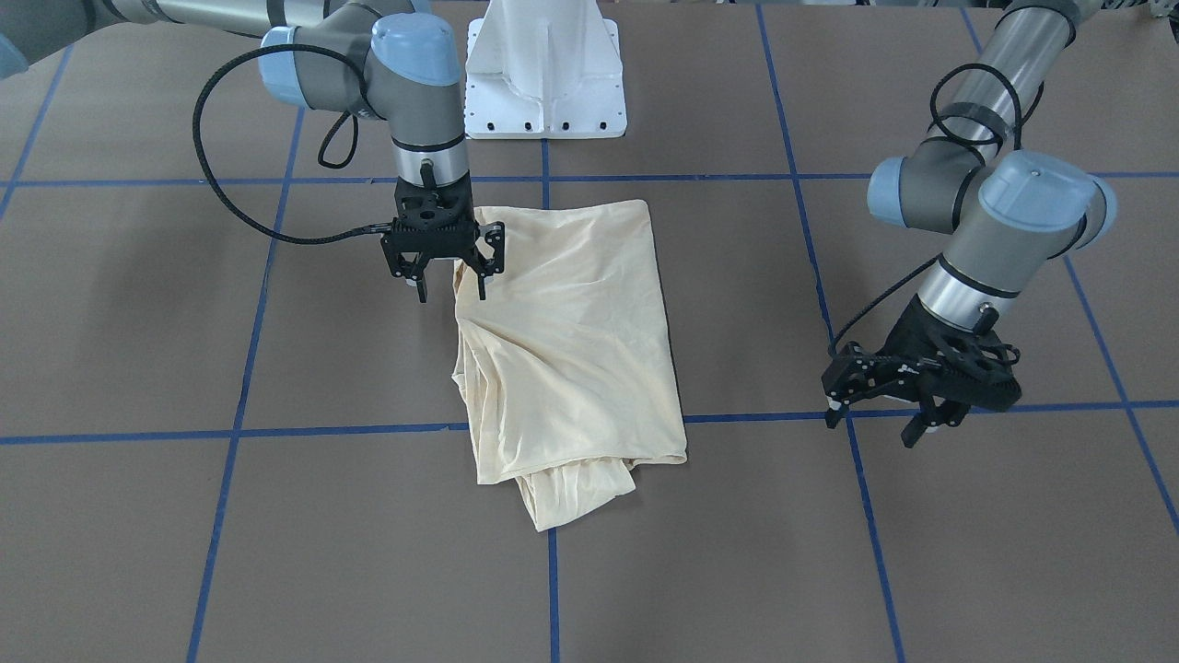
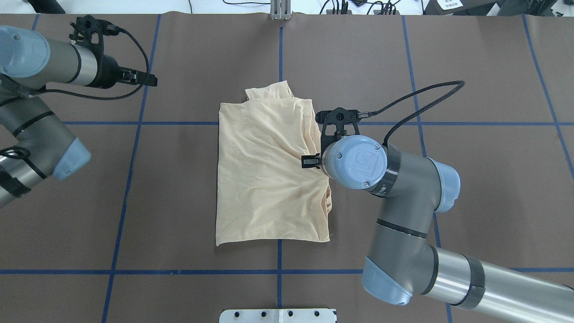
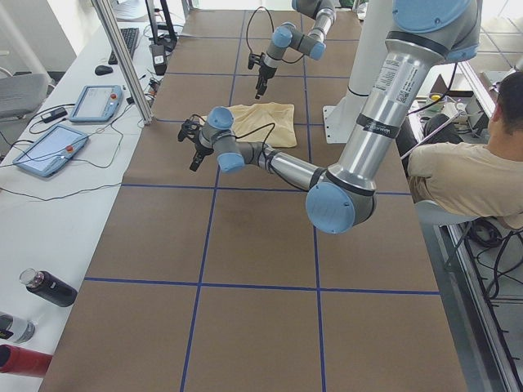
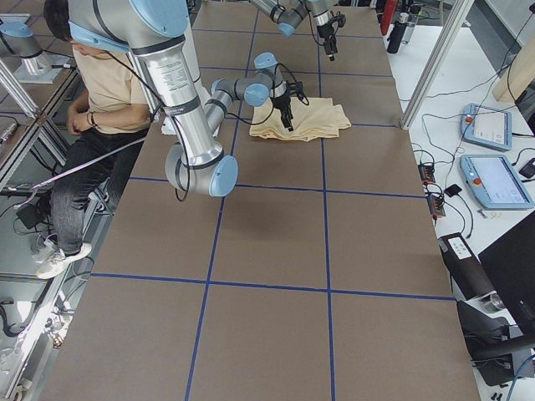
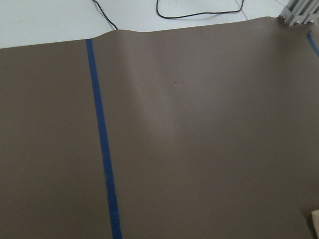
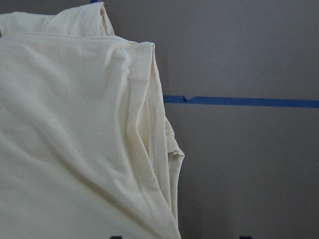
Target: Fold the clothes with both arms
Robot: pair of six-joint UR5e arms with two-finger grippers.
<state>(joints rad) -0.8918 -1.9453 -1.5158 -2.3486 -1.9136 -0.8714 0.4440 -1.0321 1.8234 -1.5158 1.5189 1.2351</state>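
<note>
Shirt (image 1: 571, 341): the lower layers are covered by the top fold. A bunched end juts out on the side away from the robot, and its form is undetermined.

Right gripper (image 1: 451, 287): in the overhead view its own wrist covers most of it. Contact with the cloth cannot be settled.

Right wrist view: the shirt is cut off at the left and bottom edges.

Left wrist view: a cream sliver (image 5: 315, 219) sits at the lower right corner, too little to identify.

Person (image 3: 466, 175): cut off by the frame edge.

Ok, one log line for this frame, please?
shirt: part-folded, rumpled | right gripper: open, at shirt edge | left gripper: open, clear of shirt
</note>
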